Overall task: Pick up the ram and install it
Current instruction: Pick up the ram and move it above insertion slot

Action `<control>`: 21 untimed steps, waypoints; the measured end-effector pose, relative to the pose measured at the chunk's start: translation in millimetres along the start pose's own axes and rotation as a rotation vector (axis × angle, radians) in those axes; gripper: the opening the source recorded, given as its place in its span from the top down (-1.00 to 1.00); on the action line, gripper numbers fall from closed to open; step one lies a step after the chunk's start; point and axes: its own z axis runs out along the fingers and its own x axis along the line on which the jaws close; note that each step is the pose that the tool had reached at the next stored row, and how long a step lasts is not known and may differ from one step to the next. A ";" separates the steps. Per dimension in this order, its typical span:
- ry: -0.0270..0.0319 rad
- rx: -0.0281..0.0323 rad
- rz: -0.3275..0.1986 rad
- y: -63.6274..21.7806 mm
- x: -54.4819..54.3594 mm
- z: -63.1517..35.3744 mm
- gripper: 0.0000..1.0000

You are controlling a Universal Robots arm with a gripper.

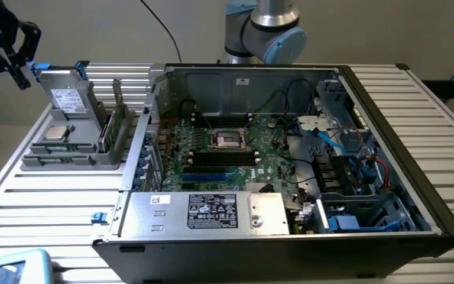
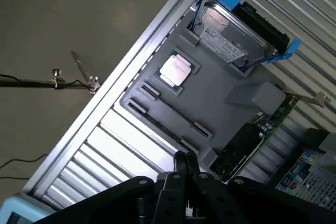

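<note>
Open computer case on slatted table, grey tray holding silver processor, blue-tabbed drive upright

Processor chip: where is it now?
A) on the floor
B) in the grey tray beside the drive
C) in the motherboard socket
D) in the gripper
B: the processor chip lies flat in a recess of the grey tray, next to the drive with blue tabs, while the gripper is shut with nothing between its fingers.

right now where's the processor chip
On the exterior view's left, the processor chip lies in the grey tray, next to the drive with blue tabs.
</note>
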 end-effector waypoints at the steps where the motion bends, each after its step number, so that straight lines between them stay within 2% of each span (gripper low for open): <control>1: 0.0008 -0.0003 -0.018 0.0 0.0 0.0 0.78; 17: 0.0139 -0.0048 -0.308 -0.1 0.0 1.0 0.78; 21: 0.0190 -0.0049 -0.381 -0.1 0.0 1.2 0.78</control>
